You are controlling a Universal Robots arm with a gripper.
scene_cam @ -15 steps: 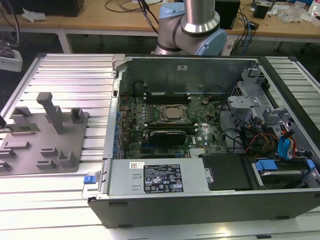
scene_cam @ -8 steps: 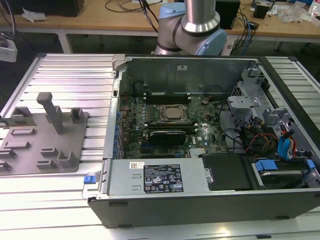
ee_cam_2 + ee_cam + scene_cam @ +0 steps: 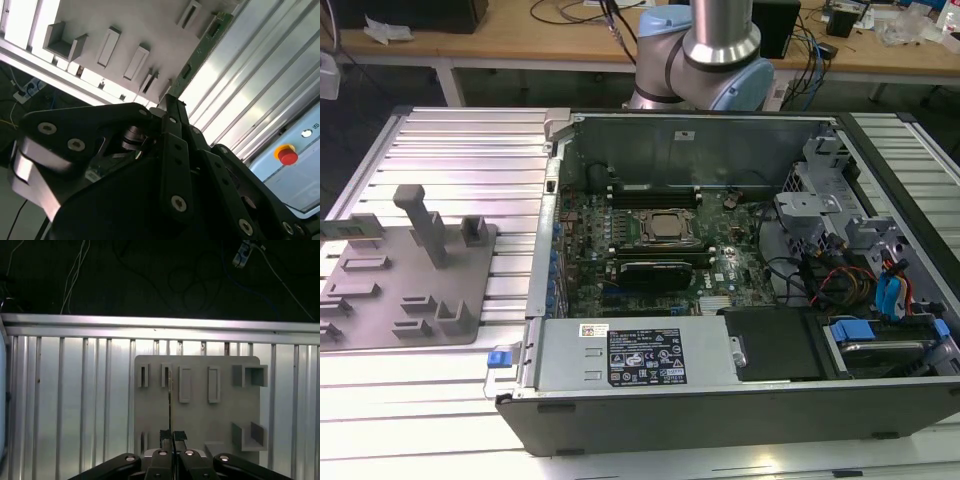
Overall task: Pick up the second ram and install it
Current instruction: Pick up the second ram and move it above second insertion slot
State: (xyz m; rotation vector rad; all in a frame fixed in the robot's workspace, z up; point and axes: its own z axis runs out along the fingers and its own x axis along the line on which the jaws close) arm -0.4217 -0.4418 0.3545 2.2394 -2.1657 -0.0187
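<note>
Fingers [image 3: 165, 436] pinched tight on second ram [image 3: 201, 54] above grey plate [image 3: 220, 425]

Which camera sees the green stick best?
The second wrist view: the second ram shows its green side and chips. The first wrist view has it edge-on; it is small at the exterior view's left.

Premises: robotics lab or electronics workshop. In the exterior view, wooden benches [image 3: 520, 40] strewn with cables [image 3: 815, 55] run along twelve o'clock behind a robot arm [image 3: 720, 40]. A ribbed aluminium worktable [image 3: 440, 140] carries an opened computer case [image 3: 700, 140] at centre and a grey fixture plate [image 3: 390, 290] at nine o'clock. The second wrist view shows a red emergency-stop button [image 3: 288, 155].
</note>
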